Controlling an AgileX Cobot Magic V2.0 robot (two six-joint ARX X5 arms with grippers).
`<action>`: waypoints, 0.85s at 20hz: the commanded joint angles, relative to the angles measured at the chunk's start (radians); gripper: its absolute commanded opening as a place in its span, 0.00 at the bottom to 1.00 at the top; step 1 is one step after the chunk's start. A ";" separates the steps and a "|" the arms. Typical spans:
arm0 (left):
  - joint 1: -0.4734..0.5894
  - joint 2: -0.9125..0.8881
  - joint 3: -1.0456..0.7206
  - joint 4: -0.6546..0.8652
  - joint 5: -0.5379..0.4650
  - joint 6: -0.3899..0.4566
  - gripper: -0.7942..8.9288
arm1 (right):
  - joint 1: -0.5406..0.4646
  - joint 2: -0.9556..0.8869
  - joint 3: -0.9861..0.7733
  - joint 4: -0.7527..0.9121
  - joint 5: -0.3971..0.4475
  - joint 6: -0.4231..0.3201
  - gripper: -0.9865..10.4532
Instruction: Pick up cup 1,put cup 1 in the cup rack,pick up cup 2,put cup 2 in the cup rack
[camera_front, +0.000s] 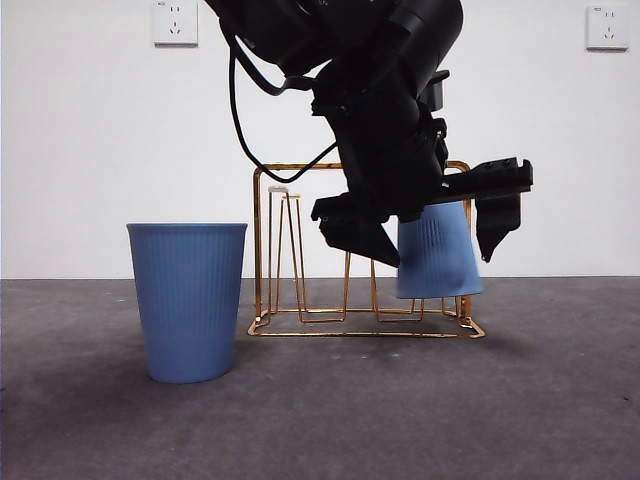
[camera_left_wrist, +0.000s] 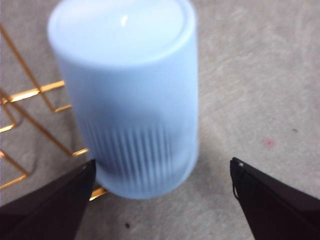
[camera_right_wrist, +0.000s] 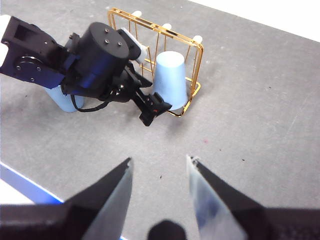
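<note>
A ribbed blue cup (camera_front: 438, 255) stands upside down on a prong at the right end of the gold wire cup rack (camera_front: 258, 250). My left gripper (camera_front: 437, 245) is open around it, one jaw on each side. In the left wrist view the cup (camera_left_wrist: 130, 90) stands clear between the wide jaws of that gripper (camera_left_wrist: 162, 165), beside the rack's wires (camera_left_wrist: 30, 94). A second blue cup (camera_front: 188, 300) stands upright on the table left of the rack. My right gripper (camera_right_wrist: 160, 162) hangs open and empty high above the table, away from the rack (camera_right_wrist: 197, 60).
The grey table (camera_front: 400, 420) spreads in front of the rack. The left arm (camera_right_wrist: 100, 60) reaches over the rack from its left side, with the upright cup (camera_right_wrist: 62, 100) partly hidden beneath it. A white wall with sockets (camera_front: 175, 22) is behind.
</note>
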 joint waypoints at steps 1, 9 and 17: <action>-0.002 0.012 -0.008 -0.025 0.029 -0.015 0.55 | 0.001 -0.005 -0.008 -0.022 0.003 -0.010 0.25; -0.076 -0.049 -0.007 -0.295 0.315 -0.063 0.53 | 0.001 0.006 -0.008 0.016 0.003 0.003 0.25; -0.211 -0.470 -0.007 -0.518 0.159 0.046 0.53 | 0.001 0.192 -0.008 0.121 -0.172 0.059 0.25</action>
